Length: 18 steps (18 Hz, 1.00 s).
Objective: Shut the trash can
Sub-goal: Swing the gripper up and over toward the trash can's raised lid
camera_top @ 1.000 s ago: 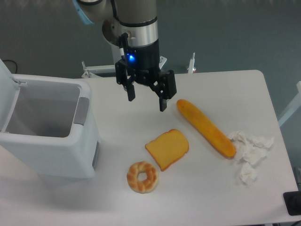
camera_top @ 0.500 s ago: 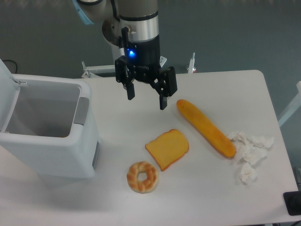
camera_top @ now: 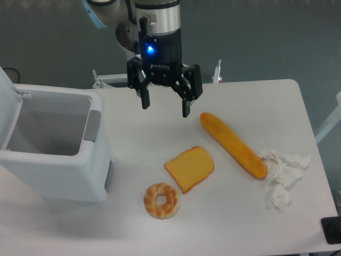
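Observation:
The white trash can stands at the table's left edge with its top uncovered, so I see into its grey interior. Its lid is swung up at the far left, mostly cut off by the frame. A grey tab sits on the can's right rim. My gripper hangs above the table to the right of the can, apart from it. It is open, with nothing between its black fingers.
A baguette lies right of the gripper. A toast slice and a bagel lie in front of it. Crumpled white paper sits near the right edge. A black object is at the bottom right corner.
The gripper has risen slightly and turned a little about its vertical axis, its fingers now more level across the view. The can and food items have not moved.

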Each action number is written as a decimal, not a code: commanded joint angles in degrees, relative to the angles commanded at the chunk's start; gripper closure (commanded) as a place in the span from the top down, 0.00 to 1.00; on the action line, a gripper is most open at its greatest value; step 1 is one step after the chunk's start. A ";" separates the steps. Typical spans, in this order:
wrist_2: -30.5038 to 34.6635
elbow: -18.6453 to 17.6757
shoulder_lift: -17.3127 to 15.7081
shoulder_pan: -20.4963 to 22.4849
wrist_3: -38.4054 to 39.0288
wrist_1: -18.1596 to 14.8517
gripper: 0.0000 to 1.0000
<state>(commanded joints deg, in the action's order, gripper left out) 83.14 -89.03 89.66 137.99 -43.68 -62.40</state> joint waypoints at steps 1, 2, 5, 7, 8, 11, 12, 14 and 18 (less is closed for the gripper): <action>0.00 -0.18 -0.62 0.00 0.09 -0.09 1.00; 0.00 0.00 -0.97 -0.09 0.26 -0.09 1.00; -0.61 0.87 -1.85 -0.17 4.55 -0.09 1.00; -1.14 0.96 -1.85 -0.61 9.12 0.00 1.00; -2.01 0.96 -1.77 -0.70 10.97 0.00 1.00; -6.14 1.40 -1.59 -2.80 16.24 0.00 1.00; -7.11 1.75 -1.68 -3.42 18.70 0.09 1.00; -8.17 1.93 -2.55 -3.69 22.57 0.17 1.00; -13.44 2.46 -3.17 -4.30 25.56 0.17 1.00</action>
<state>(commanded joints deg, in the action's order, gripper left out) 69.71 -86.57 86.49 133.68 -18.12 -62.23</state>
